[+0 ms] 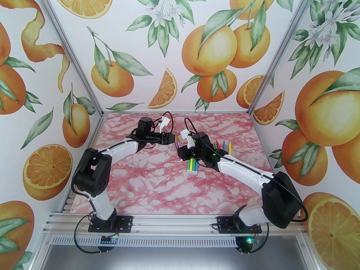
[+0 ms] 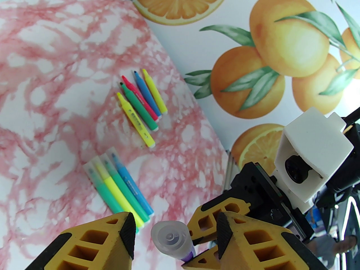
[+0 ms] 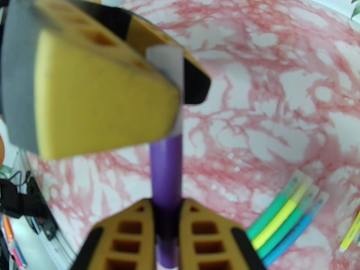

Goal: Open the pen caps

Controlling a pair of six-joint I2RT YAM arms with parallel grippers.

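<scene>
Light is bright, even and diffuse, and the arms cast only faint, soft shadows on the marbled table (image 1: 157, 190). The top view is sharp throughout. The left wrist view bends the table's far edge into a curve, and glare whites out its right margin. In the right wrist view the left gripper (image 3: 180, 86) looms close, its yellow finger (image 3: 107, 100) badly blurred, while the purple marker (image 3: 165, 167) stays fairly crisp.

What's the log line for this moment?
step: uncapping | right gripper: shut on purple pen barrel | left gripper: jaws open around its cap | cap: on pen
</scene>
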